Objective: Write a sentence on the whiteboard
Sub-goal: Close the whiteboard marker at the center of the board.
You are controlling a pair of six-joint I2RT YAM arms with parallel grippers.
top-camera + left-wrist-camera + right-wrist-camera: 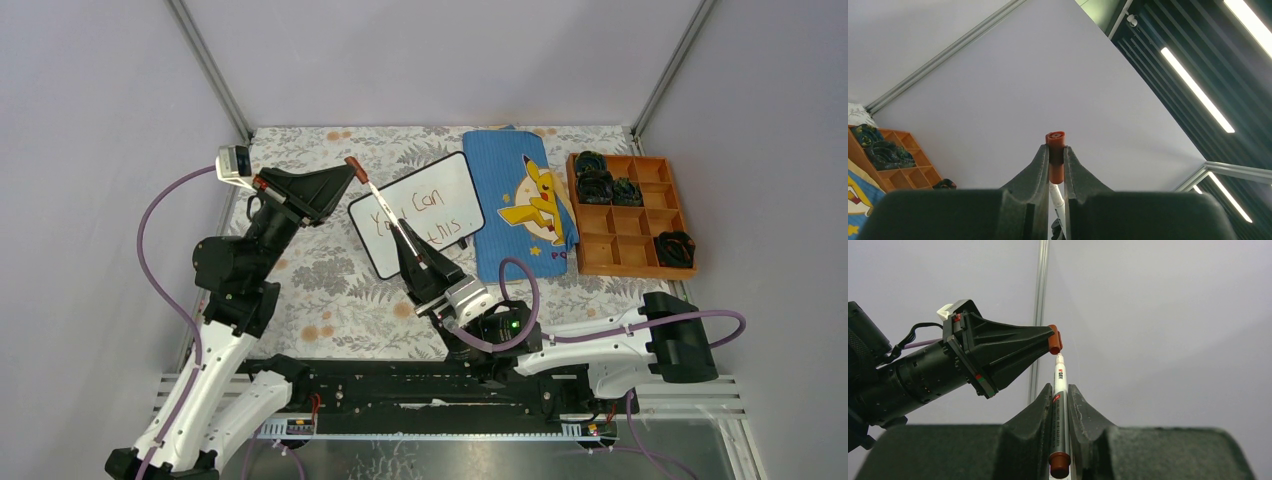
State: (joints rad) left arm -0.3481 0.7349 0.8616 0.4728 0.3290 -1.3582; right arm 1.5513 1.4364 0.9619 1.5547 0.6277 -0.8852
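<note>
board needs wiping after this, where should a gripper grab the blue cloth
Pinch the blue cloth from straight above at its near right corner, where the hem looks slightly rumpled. It lies flat, so a sideways approach would likely slide over it. The whiteboard crowds its left edge, the wooden tray its right; the near side is freer.

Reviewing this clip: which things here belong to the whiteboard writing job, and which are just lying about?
Part of the job: whiteboard; sentence written on it; marker, held in the right gripper; red cap, held in the left gripper.
Lying about: blue cloth with a yellow cartoon figure; wooden tray; black items in its compartments.
</note>
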